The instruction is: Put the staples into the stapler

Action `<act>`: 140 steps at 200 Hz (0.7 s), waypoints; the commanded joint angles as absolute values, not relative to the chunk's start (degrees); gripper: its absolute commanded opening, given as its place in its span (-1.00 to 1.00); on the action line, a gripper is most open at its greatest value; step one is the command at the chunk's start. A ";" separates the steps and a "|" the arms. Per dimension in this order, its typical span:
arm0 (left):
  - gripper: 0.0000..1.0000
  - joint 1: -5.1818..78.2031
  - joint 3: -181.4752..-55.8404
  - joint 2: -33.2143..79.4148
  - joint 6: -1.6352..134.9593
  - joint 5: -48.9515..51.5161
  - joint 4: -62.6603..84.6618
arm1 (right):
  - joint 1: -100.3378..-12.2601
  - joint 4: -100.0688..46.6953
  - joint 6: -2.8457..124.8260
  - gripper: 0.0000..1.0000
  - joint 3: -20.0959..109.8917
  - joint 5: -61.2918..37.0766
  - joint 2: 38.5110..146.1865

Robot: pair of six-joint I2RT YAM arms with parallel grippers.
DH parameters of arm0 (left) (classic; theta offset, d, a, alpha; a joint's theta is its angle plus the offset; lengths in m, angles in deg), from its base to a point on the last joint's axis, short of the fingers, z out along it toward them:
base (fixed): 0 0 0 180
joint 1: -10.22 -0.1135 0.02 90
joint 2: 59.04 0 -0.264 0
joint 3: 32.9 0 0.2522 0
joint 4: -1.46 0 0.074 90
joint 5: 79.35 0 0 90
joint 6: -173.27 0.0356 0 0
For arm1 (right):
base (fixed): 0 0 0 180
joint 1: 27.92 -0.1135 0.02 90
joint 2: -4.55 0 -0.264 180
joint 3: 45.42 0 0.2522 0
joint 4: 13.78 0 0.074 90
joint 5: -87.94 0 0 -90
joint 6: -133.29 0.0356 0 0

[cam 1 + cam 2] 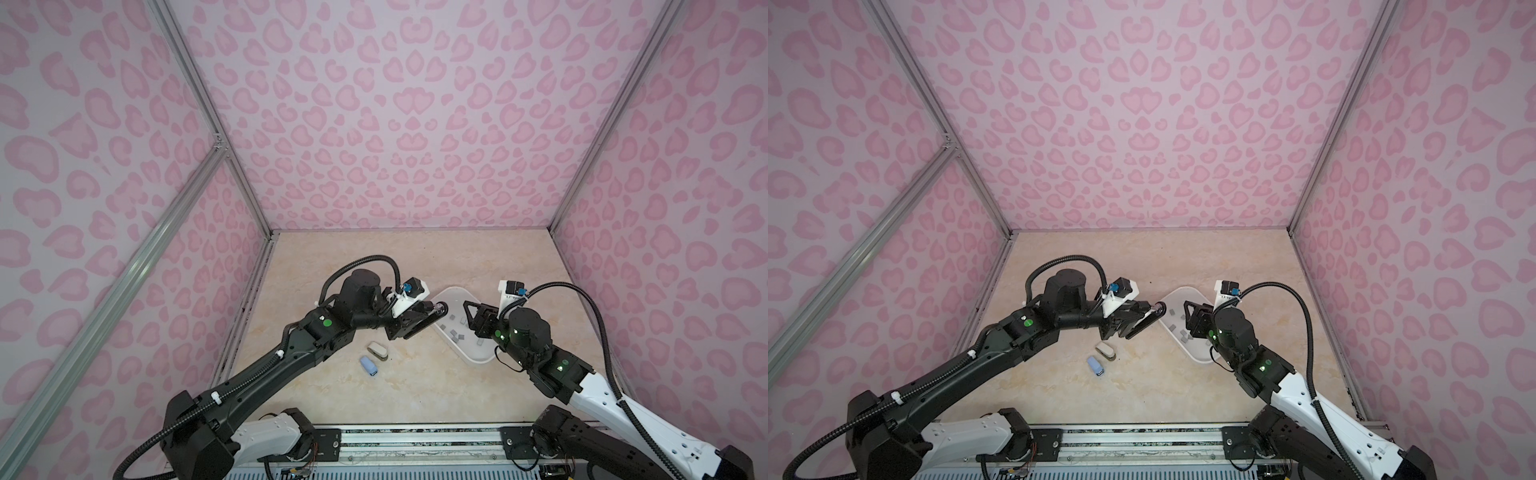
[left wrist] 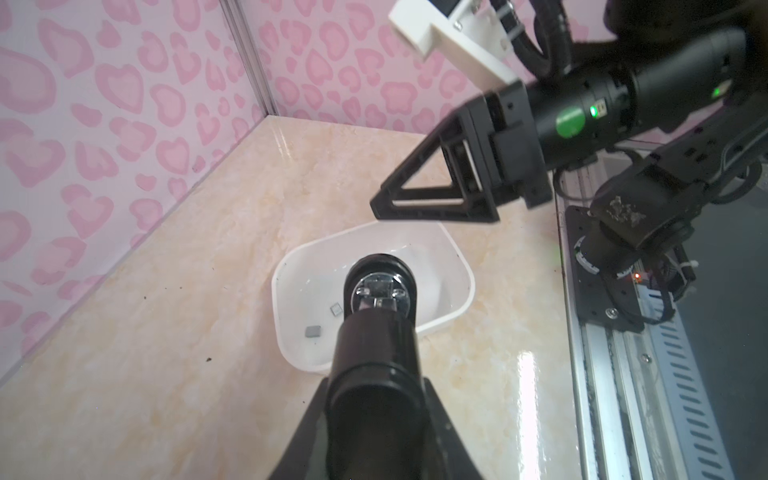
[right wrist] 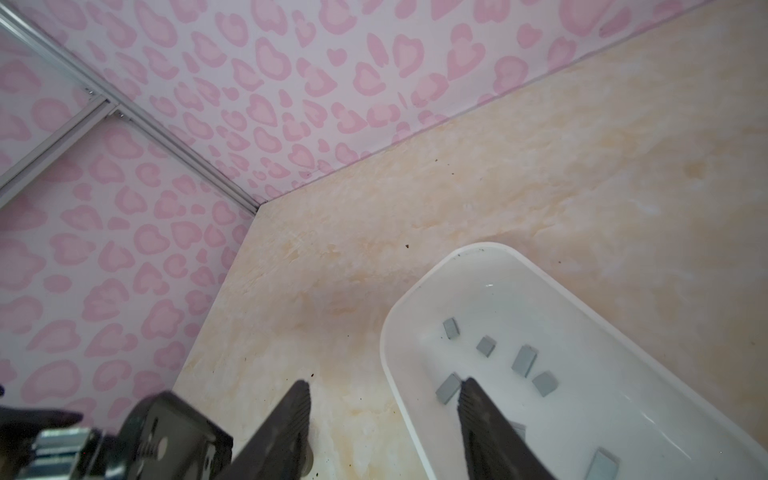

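Note:
My left gripper (image 1: 409, 322) is shut on a black stapler (image 2: 376, 332), held above the table. The stapler's metal front end (image 1: 440, 308) reaches over the near-left rim of the white tray (image 1: 473, 357). Several small grey staples (image 3: 523, 359) lie loose in the tray, in both top views (image 1: 455, 334) (image 1: 1177, 334). Two more staples (image 2: 311, 331) show beside the stapler in the left wrist view. My right gripper (image 3: 384, 388) is open and empty. It hangs over the tray's rim (image 3: 386, 332), one finger over the table and one over the staples.
A beige stapler (image 1: 378, 350) and a blue stapler (image 1: 369, 366) lie on the marble tabletop (image 1: 415, 386), in front of the left gripper. Pink patterned walls close in three sides. A metal rail (image 1: 415, 440) runs along the front edge.

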State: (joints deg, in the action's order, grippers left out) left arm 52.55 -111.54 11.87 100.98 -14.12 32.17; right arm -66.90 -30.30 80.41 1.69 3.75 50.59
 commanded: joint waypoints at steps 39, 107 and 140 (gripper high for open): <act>-0.92 48.84 -124.16 14.40 124.62 -8.28 58.53 | -67.96 -21.46 48.83 0.10 3.18 -11.82 48.34; -0.92 45.73 -117.07 14.75 133.51 -24.02 58.72 | -72.79 -19.74 22.16 0.12 1.42 -20.54 53.26; -0.92 45.95 -113.38 11.35 135.97 -28.07 56.82 | -76.68 -19.04 19.72 0.15 1.48 -25.12 57.35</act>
